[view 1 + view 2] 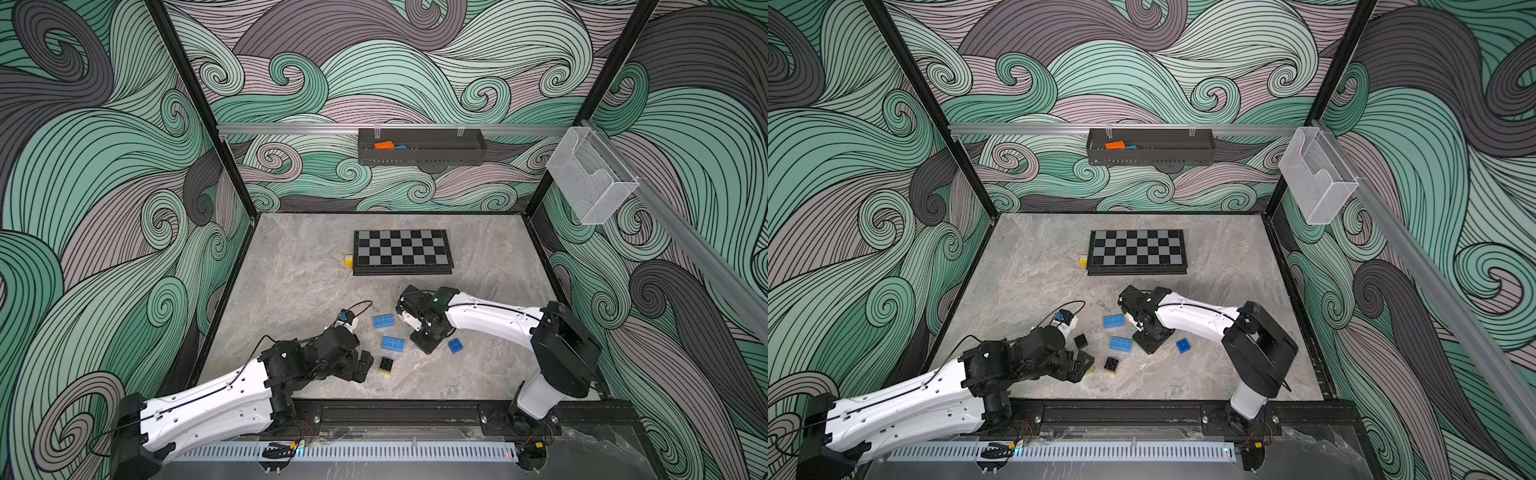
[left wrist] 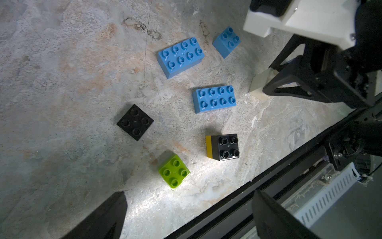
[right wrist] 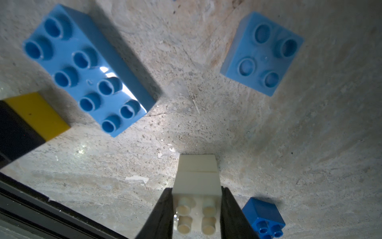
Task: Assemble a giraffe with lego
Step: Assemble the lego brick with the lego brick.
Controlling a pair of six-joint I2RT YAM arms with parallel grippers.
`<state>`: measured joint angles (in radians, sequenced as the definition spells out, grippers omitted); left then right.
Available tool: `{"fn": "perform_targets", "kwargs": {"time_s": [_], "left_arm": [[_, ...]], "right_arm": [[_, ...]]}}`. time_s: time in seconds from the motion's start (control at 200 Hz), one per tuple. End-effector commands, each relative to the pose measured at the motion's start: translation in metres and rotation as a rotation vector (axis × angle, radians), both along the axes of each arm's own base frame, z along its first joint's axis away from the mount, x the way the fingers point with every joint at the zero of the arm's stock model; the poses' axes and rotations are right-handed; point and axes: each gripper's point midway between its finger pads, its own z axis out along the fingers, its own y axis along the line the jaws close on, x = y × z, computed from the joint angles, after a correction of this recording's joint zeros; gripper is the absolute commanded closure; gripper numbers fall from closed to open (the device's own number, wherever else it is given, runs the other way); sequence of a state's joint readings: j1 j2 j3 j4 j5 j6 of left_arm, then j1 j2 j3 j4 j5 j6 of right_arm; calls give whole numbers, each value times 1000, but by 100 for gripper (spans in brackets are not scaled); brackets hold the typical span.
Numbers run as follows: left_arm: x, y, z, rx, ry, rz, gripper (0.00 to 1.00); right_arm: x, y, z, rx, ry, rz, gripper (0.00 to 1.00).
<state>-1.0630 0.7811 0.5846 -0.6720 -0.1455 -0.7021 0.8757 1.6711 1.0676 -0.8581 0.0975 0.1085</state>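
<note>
Left gripper [image 2: 189, 215] wide; right gripper [image 3: 196, 193] clamped, seemingly low.

the chessboard [image 1: 402, 251] is checked black and grey; the die [image 1: 348, 260] just beside it is yellow with dark dots. one long brick [image 2: 180, 57], a second long brick [image 2: 215, 99] and a square brick [image 2: 226, 42] are light blue, a small brick [image 2: 174, 172] lime green, a flat plate [image 2: 135, 122] black, a stacked pair [image 2: 226, 146] black over yellow, a tall brick [image 3: 196, 182] cream-white. the table [image 1: 311, 291] is marbled grey; the walls [image 1: 83, 166] swirl teal, mauve and grey.
</note>
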Motion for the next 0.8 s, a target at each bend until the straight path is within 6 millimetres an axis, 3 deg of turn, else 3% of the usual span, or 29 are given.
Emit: {"fn": "perform_targets", "kwargs": {"time_s": [0.0,0.79], "left_arm": [[-1,1,2,-3,-8,-8,1],[1,-5,5,-4,-4,-16,1]], "right_arm": [[-8,-6,-14,-35,44,-17,76],[-30,-14,-55,-16,191,-111,77]]}}
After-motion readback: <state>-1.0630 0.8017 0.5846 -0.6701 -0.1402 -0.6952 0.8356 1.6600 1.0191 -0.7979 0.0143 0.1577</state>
